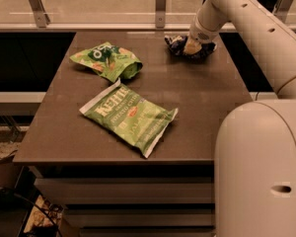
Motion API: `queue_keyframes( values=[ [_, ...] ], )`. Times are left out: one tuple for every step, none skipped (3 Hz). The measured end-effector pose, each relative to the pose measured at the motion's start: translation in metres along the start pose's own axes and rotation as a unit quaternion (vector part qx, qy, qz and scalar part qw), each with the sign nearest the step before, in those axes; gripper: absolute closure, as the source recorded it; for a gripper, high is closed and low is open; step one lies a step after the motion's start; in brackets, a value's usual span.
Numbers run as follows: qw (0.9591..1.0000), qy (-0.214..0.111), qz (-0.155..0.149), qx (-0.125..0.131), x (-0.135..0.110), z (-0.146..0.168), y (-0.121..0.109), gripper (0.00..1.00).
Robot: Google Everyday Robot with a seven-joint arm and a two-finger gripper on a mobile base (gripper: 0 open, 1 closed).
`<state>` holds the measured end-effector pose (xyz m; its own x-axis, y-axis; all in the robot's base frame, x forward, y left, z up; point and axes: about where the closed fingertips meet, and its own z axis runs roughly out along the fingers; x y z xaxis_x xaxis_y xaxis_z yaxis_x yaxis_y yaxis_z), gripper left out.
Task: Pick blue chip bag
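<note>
End effector: you see the end effector (192,46) at the far right corner of the table (207,98), down on the blue chip bag (175,43). It touches the bag from above. You cannot tell from this view how far it is open, or whether it has hold of the bag.
Blue chip bag: it lies at the far right corner of the table, dark and wrinkled, partly hidden under the end effector. Its writing cannot be read.
Large green bag (130,115): it lies flat near the front middle of the table, well apart from the blue one. You can read the white word "Kettle" on it, and lower some letters like "JALA".
Small green bag (107,60): it is crumpled at the far left, with orange patches. Its white marks are not readable.
Arm (246,19): it is white and comes in from the upper right.
</note>
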<state>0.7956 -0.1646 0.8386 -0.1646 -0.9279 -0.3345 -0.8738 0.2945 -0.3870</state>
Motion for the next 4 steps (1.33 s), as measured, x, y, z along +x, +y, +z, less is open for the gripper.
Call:
queue_keyframes(
  values=[
    [1.0, 0.0, 0.0, 0.0, 0.0, -0.0001, 0.0, 1.0],
    [1.0, 0.0, 0.0, 0.0, -0.0001, -0.0001, 0.0, 1.0],
    [1.0, 0.0, 0.0, 0.0, -0.0001, 0.0001, 0.0001, 1.0],
    [1.0, 0.0, 0.0, 0.0, -0.0001, 0.0002, 0.0001, 0.83]
  ],
)
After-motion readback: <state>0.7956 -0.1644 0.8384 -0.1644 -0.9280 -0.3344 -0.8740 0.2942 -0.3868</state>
